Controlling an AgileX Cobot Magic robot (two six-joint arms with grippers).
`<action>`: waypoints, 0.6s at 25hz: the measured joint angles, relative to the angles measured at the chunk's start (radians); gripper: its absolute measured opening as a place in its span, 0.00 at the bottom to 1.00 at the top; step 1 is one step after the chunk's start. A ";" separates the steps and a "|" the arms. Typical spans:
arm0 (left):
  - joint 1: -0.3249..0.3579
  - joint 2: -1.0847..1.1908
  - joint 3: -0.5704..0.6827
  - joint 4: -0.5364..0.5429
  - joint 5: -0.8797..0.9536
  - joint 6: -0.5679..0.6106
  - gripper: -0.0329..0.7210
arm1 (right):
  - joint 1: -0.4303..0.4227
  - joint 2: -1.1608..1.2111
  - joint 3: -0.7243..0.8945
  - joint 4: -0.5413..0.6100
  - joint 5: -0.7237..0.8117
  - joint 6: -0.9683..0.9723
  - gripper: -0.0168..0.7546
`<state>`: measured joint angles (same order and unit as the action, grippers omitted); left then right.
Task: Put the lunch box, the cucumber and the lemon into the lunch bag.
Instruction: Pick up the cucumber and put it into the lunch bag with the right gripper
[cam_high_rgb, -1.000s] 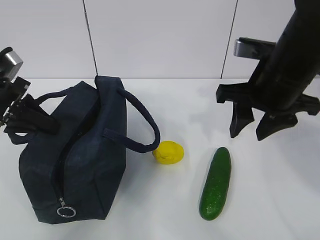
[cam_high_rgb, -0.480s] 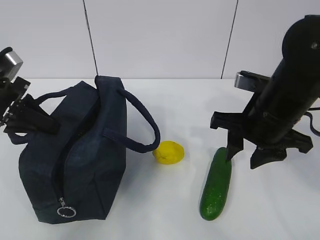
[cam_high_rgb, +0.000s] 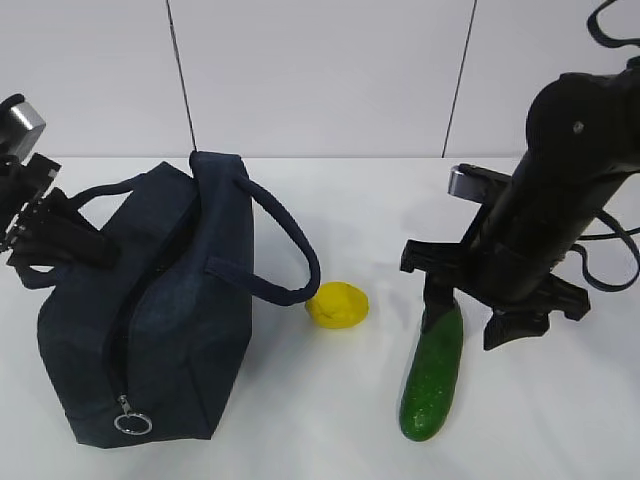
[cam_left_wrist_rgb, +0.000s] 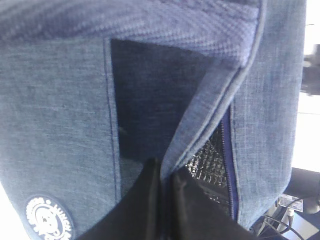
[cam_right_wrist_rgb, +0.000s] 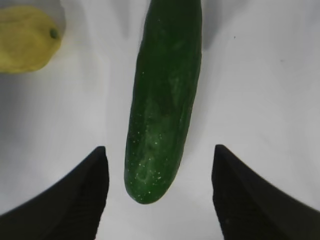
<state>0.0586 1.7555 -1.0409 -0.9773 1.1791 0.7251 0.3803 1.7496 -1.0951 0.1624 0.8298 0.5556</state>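
So the right claw (cam_high_rgb: 478, 318) is down over the far end of the cucumber (cam_high_rgb: 433, 372), jaws spread wide on either side of it and not touching it, as the wrist view shows white surface (cam_right_wrist_rgb: 260, 90) between each finger and the green skin. Nothing is gripped there, it's just straddling. The cucumber lies on the right, running near to far, slightly tilted.

The lemon (cam_high_rgb: 337, 304) sits left of the cucumber, well apart from it, and just beside the loop of the lunch bag's handle (cam_high_rgb: 290, 250) (that handle droops right down toward it, close enough that I can't tell if they touch).

The lunch bag (cam_high_rgb: 150, 330) fills the left side, zipper ring pull (cam_high_rgb: 131, 422) hanging at the near end. The left claw (cam_left_wrist_rgb: 162, 200) is clenched on the fabric edge by the zipper opening, and you can see a strip of silvery lining (cam_left_wrist_rgb: 210, 162) in the gap. The opening looks narrow from the outside camera.

No lunch box in sight from any camera.
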 joint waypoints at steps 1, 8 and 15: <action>0.000 0.000 0.000 0.000 0.000 0.000 0.06 | 0.000 0.012 0.000 0.000 -0.011 0.000 0.65; 0.000 0.000 0.000 0.000 0.000 0.000 0.06 | 0.000 0.103 0.000 -0.002 -0.077 0.001 0.65; 0.000 0.000 0.000 0.000 0.000 0.000 0.06 | 0.000 0.177 -0.003 -0.002 -0.121 0.002 0.65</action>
<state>0.0586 1.7555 -1.0409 -0.9773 1.1791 0.7251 0.3803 1.9265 -1.0985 0.1603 0.7086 0.5579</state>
